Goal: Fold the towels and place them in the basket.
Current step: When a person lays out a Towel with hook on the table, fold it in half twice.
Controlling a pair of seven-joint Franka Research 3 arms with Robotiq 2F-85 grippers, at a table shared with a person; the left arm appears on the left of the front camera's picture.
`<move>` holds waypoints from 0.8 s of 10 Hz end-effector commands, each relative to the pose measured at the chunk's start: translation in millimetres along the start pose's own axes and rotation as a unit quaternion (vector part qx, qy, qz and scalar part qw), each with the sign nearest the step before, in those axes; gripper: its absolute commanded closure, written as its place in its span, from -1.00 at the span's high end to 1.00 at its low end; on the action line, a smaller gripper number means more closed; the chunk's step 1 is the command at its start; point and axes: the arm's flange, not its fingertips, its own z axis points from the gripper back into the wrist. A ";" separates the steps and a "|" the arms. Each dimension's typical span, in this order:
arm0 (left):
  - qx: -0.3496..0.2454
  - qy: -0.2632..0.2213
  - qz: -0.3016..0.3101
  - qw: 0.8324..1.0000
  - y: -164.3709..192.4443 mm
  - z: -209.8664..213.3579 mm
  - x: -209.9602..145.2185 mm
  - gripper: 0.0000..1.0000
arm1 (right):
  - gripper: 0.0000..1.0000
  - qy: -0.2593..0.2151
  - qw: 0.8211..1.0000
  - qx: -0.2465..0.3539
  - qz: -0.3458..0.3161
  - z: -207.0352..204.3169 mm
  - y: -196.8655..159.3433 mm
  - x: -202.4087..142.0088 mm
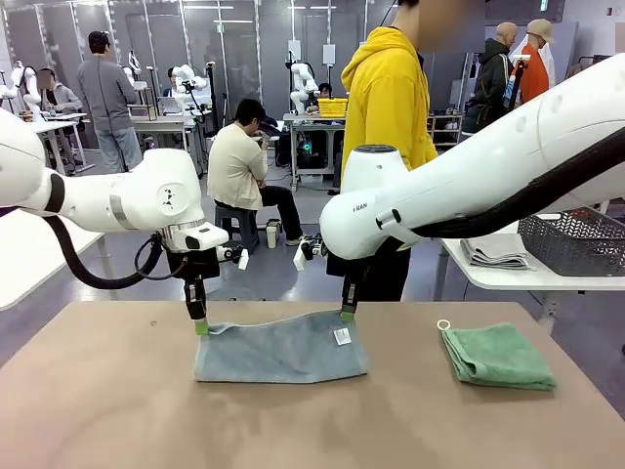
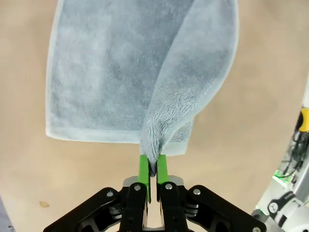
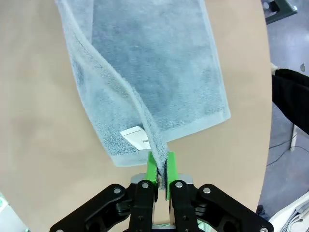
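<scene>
The left hand (image 1: 201,328) and right hand (image 1: 346,315) each clamp a near corner of the grey-blue towel (image 1: 278,352); its long axis runs between them.

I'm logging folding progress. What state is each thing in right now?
grey-blue towel: mostly lying on the table, both near corners lifted.
green towel: folded, lying on the table, ungripped.
basket: upright on the side table, apart from both towels.
left gripper: shut on one towel corner.
right gripper: shut on the other corner, by the tag.
</scene>
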 end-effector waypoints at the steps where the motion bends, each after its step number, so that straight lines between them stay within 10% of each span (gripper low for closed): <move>1: -0.015 0.013 -0.005 1.000 25.7 4.9 11.4 -0.84 | -0.81 0.001 1.000 -0.010 -0.008 -7.6 -22.9 4.9; 8: 0.019 0.028 -0.064 0.997 60.2 -15.5 3.8 -0.84 | -0.81 -0.016 0.999 0.010 0.029 -42.3 -53.7 -7.1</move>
